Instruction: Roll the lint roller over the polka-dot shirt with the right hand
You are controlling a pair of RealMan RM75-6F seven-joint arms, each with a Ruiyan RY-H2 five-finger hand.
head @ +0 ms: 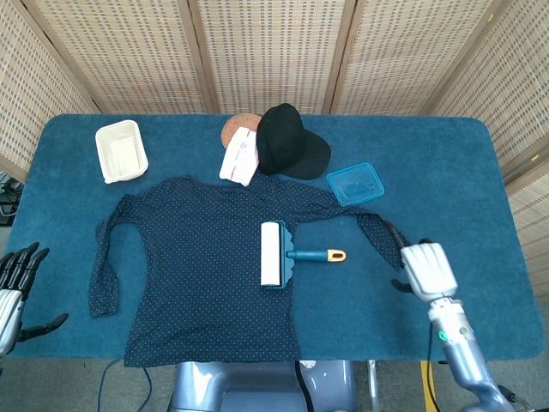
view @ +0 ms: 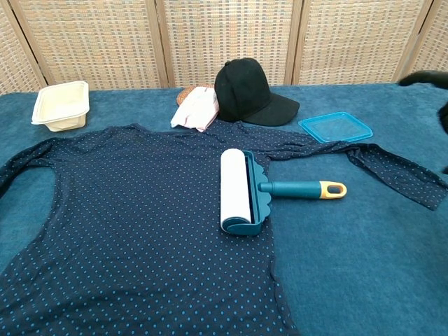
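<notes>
The dark blue polka-dot shirt (head: pixel 197 266) lies spread flat on the blue table, also filling the near left of the chest view as shirt (view: pixel 133 231). The lint roller (head: pixel 273 253) rests on the shirt's right side, with its teal and yellow handle (head: pixel 319 255) pointing right; in the chest view the roller (view: pixel 236 189) lies untouched. My right hand (head: pixel 426 268) hovers by the end of the right sleeve (head: pixel 383 238), right of the handle, holding nothing, fingers apart. Its dark fingertips (view: pixel 424 77) show at the chest view's right edge. My left hand (head: pixel 13 287) is open at the table's near left edge.
Behind the shirt stand a cream container (head: pixel 120 151), a folded white cloth (head: pixel 239 156) on a brown round mat (head: pixel 241 126), a black cap (head: pixel 290 142) and a blue lid (head: pixel 354 183). Wicker screens close the back.
</notes>
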